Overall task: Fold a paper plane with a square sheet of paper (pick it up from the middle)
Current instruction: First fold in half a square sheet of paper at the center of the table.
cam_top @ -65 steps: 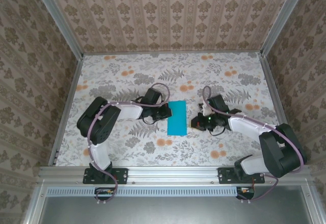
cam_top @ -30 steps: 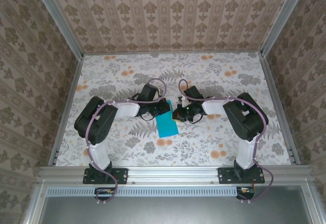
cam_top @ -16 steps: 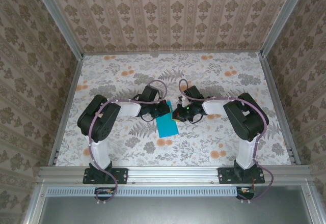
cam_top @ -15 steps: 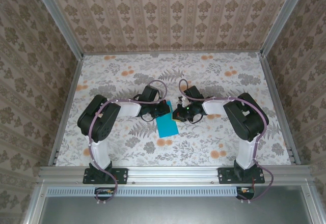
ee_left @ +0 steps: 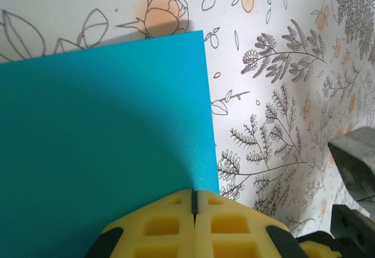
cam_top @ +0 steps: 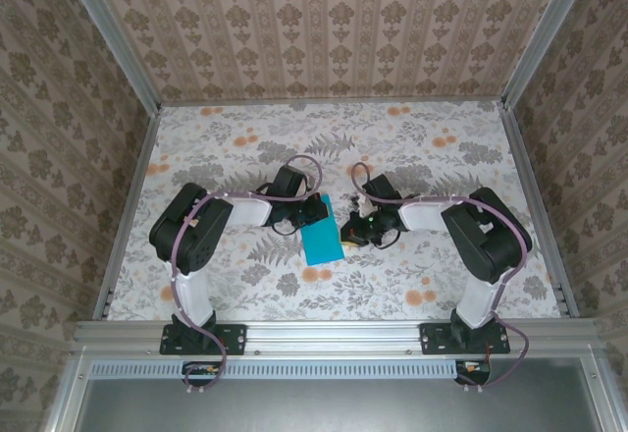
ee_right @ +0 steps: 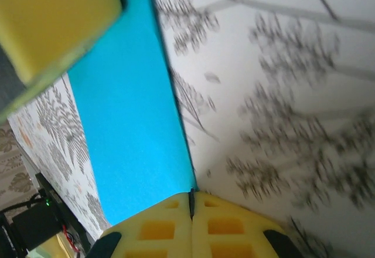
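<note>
The sheet of paper (cam_top: 322,243) is teal and lies flat on the flowered table as a slightly turned rectangle. My left gripper (cam_top: 312,212) is shut, its tips down on the paper's far corner. In the left wrist view the gripper (ee_left: 194,193) meets the paper (ee_left: 99,129) right at its right-hand edge. My right gripper (cam_top: 349,233) is shut too, low at the paper's right edge. In the right wrist view the gripper (ee_right: 191,194) touches that edge of the paper (ee_right: 126,129). Whether either jaw pinches paper I cannot tell.
The floral table top (cam_top: 412,157) is bounded by papered walls and an aluminium rail (cam_top: 334,332) at the near edge. A yellow finger of the left gripper (ee_right: 53,17) shows in the right wrist view. Part of the grey right arm (ee_left: 351,158) shows in the left wrist view.
The right gripper has slid nearer along the paper's right edge and its elbow has swung out to the right. The left gripper and the paper have stayed put over the last half second.
</note>
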You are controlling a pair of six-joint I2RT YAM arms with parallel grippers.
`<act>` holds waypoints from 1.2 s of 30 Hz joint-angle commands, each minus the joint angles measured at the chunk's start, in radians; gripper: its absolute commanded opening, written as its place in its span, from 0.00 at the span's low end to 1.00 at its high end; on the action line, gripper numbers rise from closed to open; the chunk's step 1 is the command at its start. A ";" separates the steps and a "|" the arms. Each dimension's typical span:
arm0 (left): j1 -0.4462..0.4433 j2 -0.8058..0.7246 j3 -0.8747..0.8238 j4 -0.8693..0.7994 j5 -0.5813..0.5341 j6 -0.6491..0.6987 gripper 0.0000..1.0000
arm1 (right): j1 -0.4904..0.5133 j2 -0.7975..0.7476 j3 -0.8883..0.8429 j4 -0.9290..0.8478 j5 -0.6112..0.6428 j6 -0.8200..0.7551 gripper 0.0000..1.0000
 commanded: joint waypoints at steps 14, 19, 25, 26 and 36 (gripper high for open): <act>-0.008 0.075 -0.053 -0.085 -0.083 -0.016 0.00 | 0.021 0.023 0.135 -0.024 0.002 0.021 0.00; -0.008 0.072 -0.054 -0.086 -0.083 -0.018 0.00 | 0.023 -0.006 0.118 -0.052 0.049 0.017 0.00; -0.009 0.068 -0.054 -0.091 -0.086 -0.015 0.00 | 0.012 -0.166 0.092 -0.178 0.229 -0.031 0.07; -0.010 0.067 -0.055 -0.090 -0.086 -0.015 0.00 | 0.012 -0.184 0.091 -0.199 0.268 -0.040 0.10; -0.010 0.070 -0.057 -0.091 -0.088 -0.018 0.00 | 0.046 -0.038 0.125 -0.042 0.053 0.012 0.03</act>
